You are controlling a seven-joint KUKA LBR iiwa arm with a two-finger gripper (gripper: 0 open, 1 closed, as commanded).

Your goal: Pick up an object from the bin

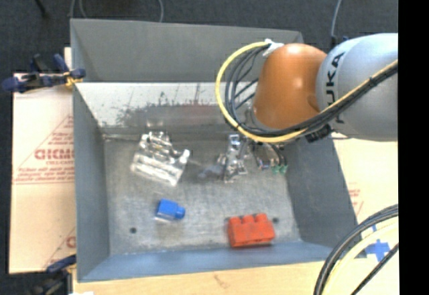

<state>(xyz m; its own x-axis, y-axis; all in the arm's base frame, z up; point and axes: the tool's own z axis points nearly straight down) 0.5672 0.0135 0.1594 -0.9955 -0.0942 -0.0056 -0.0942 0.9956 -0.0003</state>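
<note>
Red toy brick, small blue block and clear ridged plastic piece lie unpicked, and we cannot tell if our gripper is open.

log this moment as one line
hand low over centre of bin | nearest: clear plastic piece, view-left, apart | others: blue block, red brick toward front wall | grasp: cannot tell

Floor seems open between blue block, red brick.
</note>
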